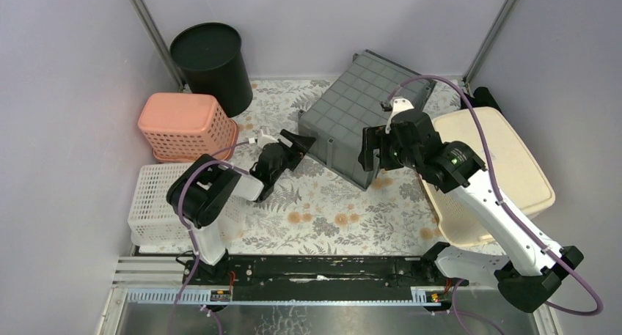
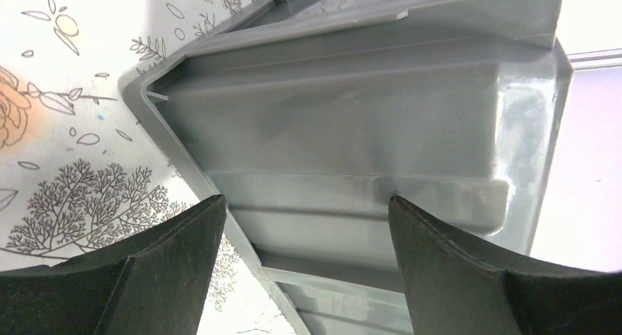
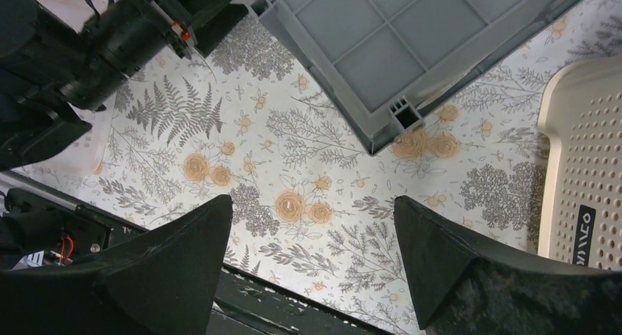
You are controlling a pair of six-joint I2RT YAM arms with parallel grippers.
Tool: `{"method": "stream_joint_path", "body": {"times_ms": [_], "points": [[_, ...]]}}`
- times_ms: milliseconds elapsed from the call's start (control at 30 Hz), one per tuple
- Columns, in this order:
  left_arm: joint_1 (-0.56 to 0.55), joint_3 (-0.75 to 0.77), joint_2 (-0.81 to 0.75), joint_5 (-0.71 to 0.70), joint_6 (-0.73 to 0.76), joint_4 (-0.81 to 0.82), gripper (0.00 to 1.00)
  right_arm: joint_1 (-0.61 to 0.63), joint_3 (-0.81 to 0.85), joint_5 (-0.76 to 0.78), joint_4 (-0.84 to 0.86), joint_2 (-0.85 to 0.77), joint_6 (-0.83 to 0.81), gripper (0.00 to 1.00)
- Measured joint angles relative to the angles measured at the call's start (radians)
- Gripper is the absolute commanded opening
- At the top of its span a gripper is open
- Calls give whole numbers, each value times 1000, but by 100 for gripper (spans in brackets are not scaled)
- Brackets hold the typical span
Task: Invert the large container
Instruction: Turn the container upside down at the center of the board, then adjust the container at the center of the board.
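Though aslant, large container (image 1: pixel 363 119) bottom-up.

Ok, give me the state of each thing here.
crate: grid base up, seemingly tilted, not gripped.
left gripper: open, at the crate's corner.
right gripper: open, above the crate's near corner.
pink basket: base up, it seems.
black bin: standing.

Even bright light, soft shadows, sharp.
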Motion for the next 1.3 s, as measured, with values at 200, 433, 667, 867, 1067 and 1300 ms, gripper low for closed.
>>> {"method": "stream_joint_path", "body": {"times_ms": [200, 433, 667, 867, 1067, 1300], "points": [[19, 131, -30, 34, 90, -253, 90, -68, -68, -54, 1, 6, -2, 88], [25, 332, -139, 35, 261, -705, 92, -127, -206, -106, 23, 16, 0, 87], [25, 453, -303, -5, 345, -896, 93, -134, -257, -94, 74, 32, -4, 87], [25, 439, -448, -8, 372, -989, 93, -152, -285, -46, 151, 84, -29, 86], [25, 395, -541, -8, 381, -1078, 93, -167, -301, -47, 248, 171, -50, 84], [27, 391, -594, -8, 398, -1141, 93, -171, -252, -103, 300, 282, -53, 81]]}}
